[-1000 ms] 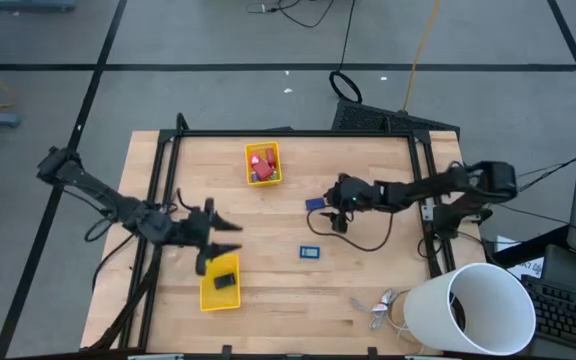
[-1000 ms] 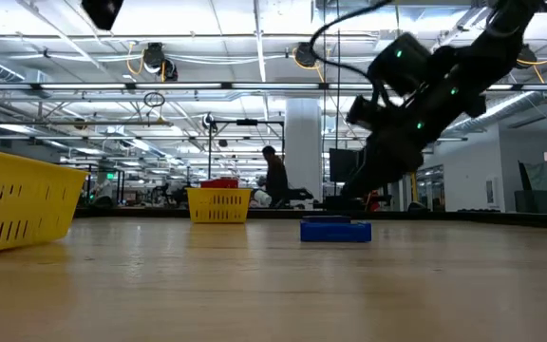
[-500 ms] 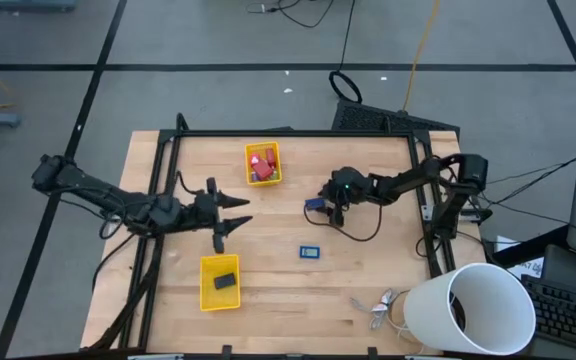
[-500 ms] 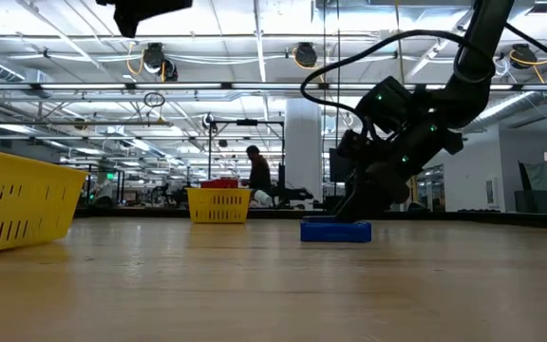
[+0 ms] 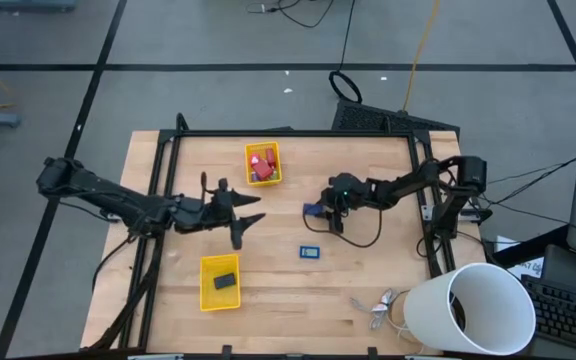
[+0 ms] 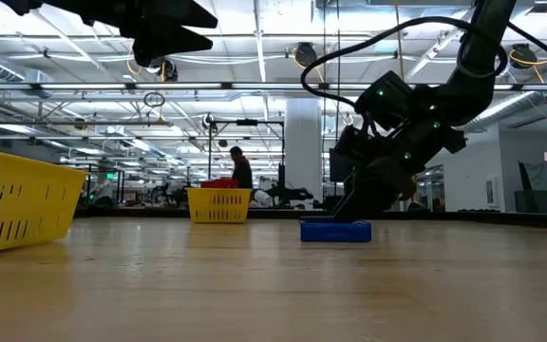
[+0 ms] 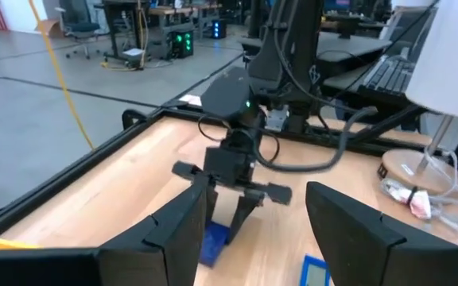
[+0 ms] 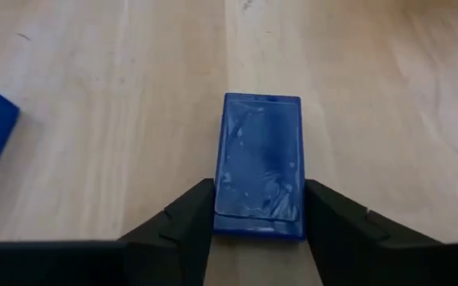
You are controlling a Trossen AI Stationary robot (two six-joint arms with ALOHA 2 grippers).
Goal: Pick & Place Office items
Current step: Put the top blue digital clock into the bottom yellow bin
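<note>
Office items: blue block (image 8: 258,165), flat, right of far tray (image 5: 263,164); second blue piece (image 5: 311,251) nearer; red pieces (image 5: 264,160) inside tray; black piece (image 5: 224,282) in near tray (image 5: 220,283).

A light wooden table (image 5: 288,290) is carrying two yellow trays: one (image 5: 263,164) sitting far behind the flat blue block (image 5: 311,252) at the table's middle, the other (image 5: 220,282) lying left of that block. A second blue block (image 5: 314,208) is resting just behind it, and silvery metal bits (image 5: 379,308) are lying toward the front right, beside a white bucket (image 5: 471,312).
</note>
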